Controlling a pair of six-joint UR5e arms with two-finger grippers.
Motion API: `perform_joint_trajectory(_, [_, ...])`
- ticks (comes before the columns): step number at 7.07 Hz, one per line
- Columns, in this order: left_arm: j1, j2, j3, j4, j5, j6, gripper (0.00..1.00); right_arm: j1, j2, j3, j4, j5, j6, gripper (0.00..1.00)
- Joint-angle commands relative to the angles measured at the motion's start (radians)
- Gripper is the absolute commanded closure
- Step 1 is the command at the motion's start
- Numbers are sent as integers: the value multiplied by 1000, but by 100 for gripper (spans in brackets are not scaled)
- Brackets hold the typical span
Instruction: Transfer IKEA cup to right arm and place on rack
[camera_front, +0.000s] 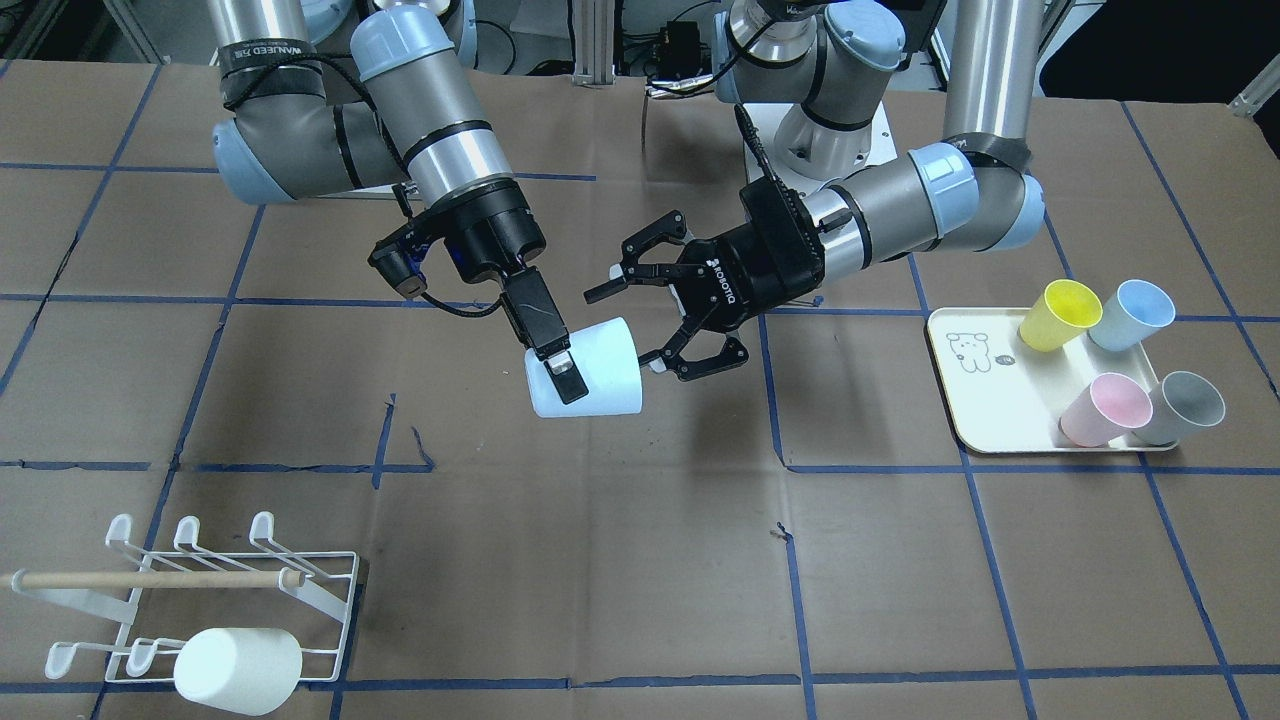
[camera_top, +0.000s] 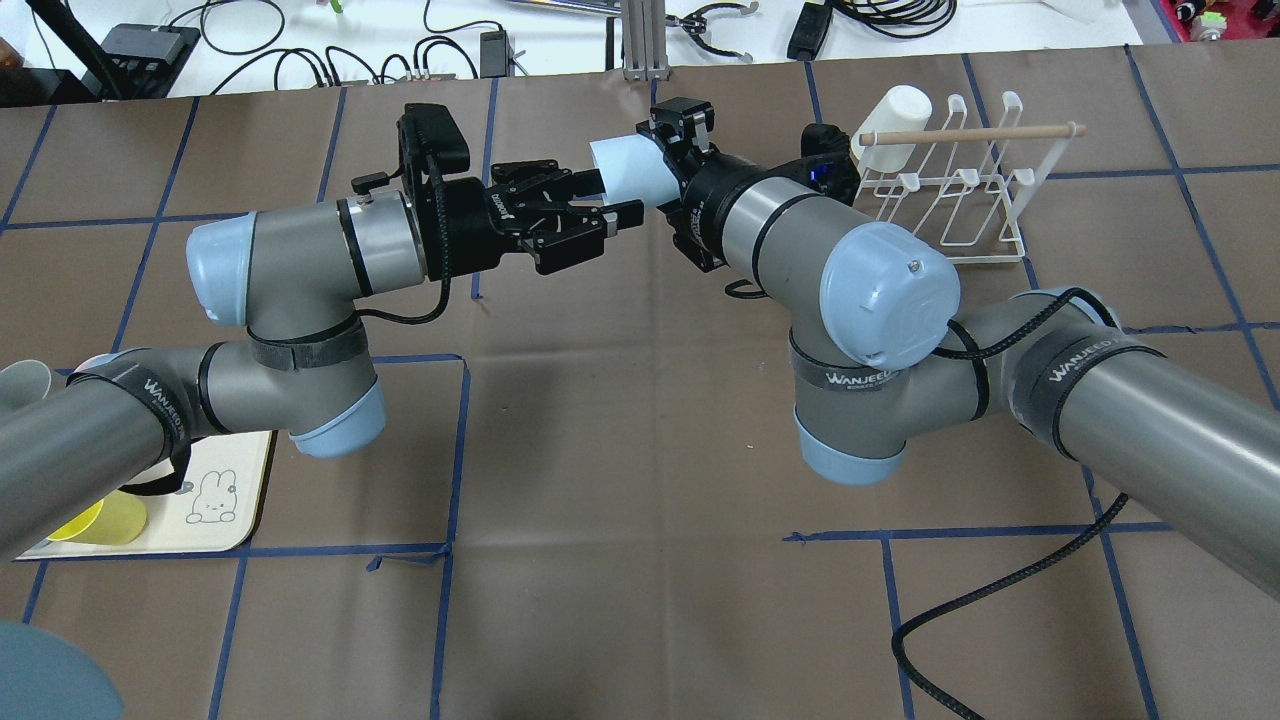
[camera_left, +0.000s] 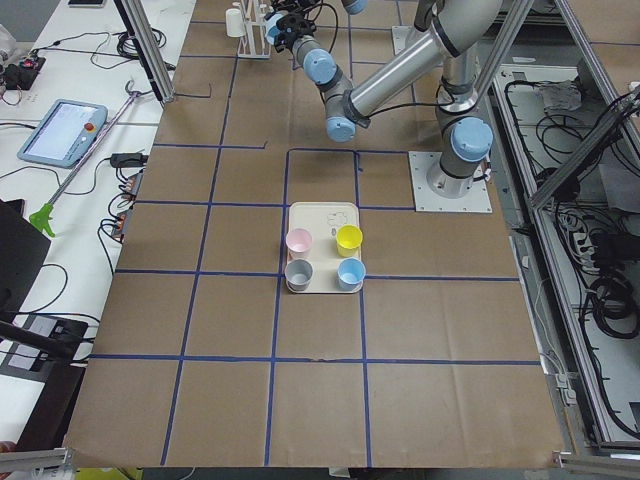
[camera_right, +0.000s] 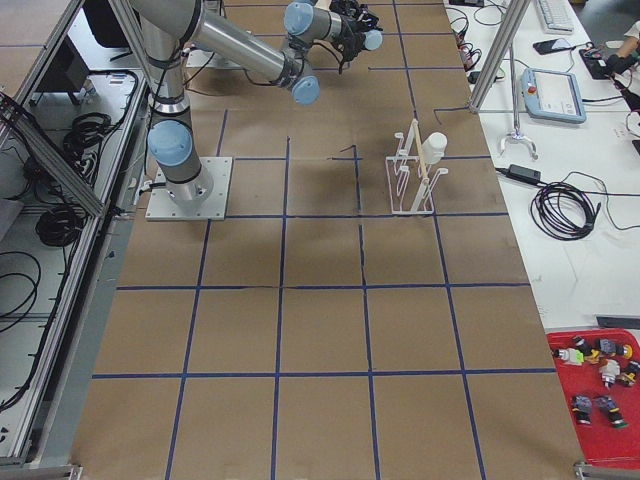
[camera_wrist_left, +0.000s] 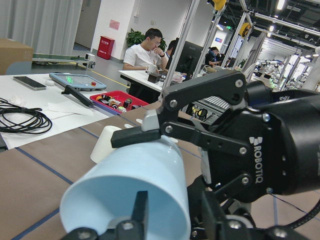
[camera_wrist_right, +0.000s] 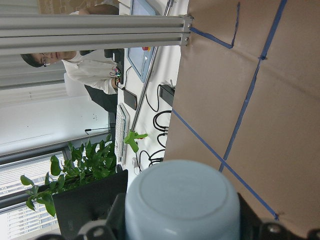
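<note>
A pale blue IKEA cup (camera_front: 592, 358) hangs on its side above the table's middle. My right gripper (camera_front: 568, 378) is shut on it, one finger pressed on its near wall. My left gripper (camera_front: 620, 328) stands open at the cup's rim end, fingers spread wide and not pinching it. From overhead the cup (camera_top: 622, 168) pokes out between the left gripper (camera_top: 615, 198) and the right gripper (camera_top: 668, 150). The cup (camera_wrist_left: 135, 190) fills the left wrist view; the right wrist view shows its base (camera_wrist_right: 181, 202). The white wire rack (camera_front: 215, 585) stands off toward the right arm's side.
A white cup (camera_front: 238, 668) sits on one prong of the rack (camera_top: 965, 205). On the left arm's side, a cream tray (camera_front: 985, 400) holds a yellow, a blue, a pink and a grey cup. People sit at desks beyond the table.
</note>
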Motion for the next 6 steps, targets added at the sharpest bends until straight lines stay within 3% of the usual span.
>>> perform_joint_trajectory(1, [9,15,4,0,0,-30,2,0,0,0,0,0,-2,48])
perform_joint_trajectory(6, [195,33,6,-15,-37,-48,2,-82,5,-40,3,5,-85,61])
